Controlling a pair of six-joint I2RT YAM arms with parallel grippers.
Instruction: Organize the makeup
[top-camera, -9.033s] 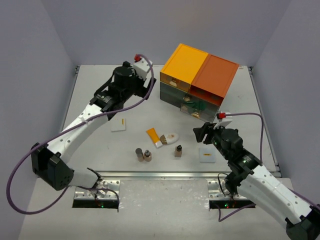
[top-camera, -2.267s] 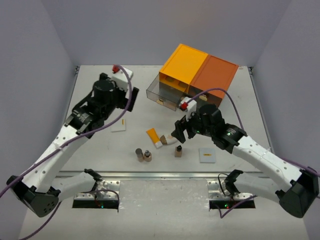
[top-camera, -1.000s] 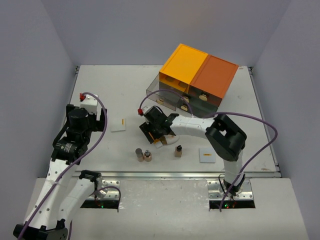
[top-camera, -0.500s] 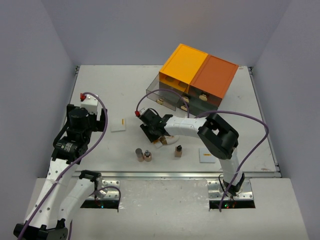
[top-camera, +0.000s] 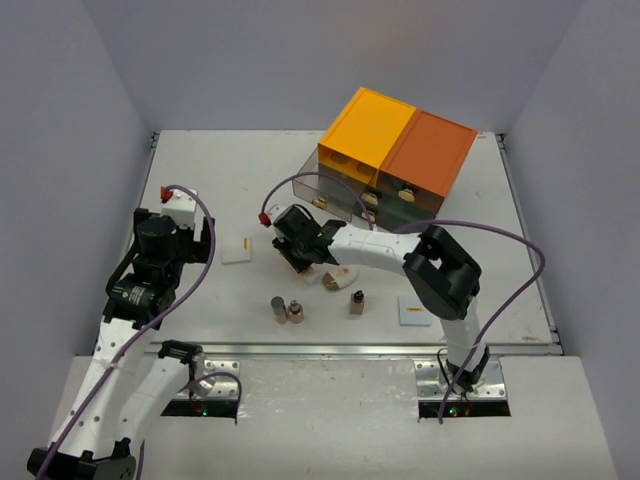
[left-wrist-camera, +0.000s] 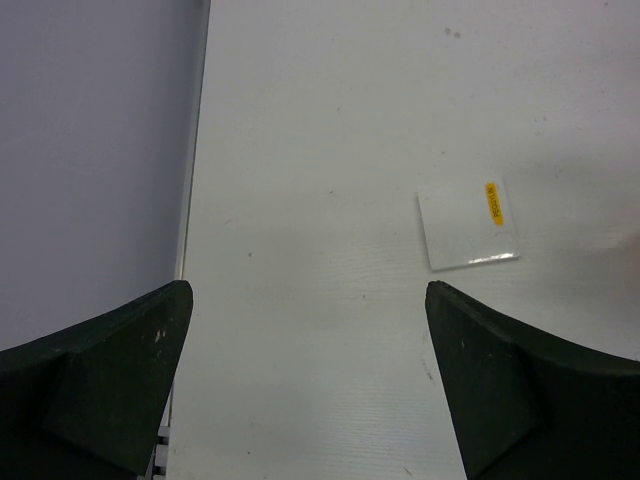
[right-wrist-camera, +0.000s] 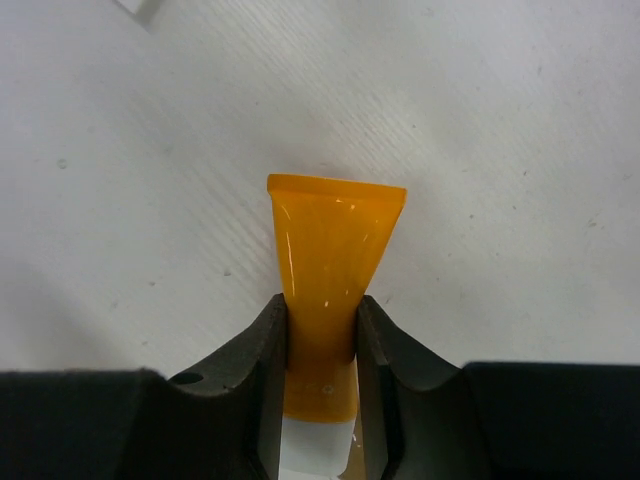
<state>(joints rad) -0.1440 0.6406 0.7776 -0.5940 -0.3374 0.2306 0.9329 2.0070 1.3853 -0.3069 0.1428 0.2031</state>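
Our right claw (right-wrist-camera: 320, 330) is pinched narrow on the orange tube (right-wrist-camera: 335, 240), near the middle of the desk (top-camera: 200, 190), gripping just above its white cap. The tube's long axis runs straight out from the claw, crimped end leading. The open drawer (top-camera: 325, 190) lies just beyond, toward the far edge. Our left claw (left-wrist-camera: 308, 295) hangs wide and empty near the left edge.

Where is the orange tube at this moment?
In the right wrist view the orange tube is clamped between the jaws of the right gripper; seen from above, this is between the left flat white square and the white oval piece.
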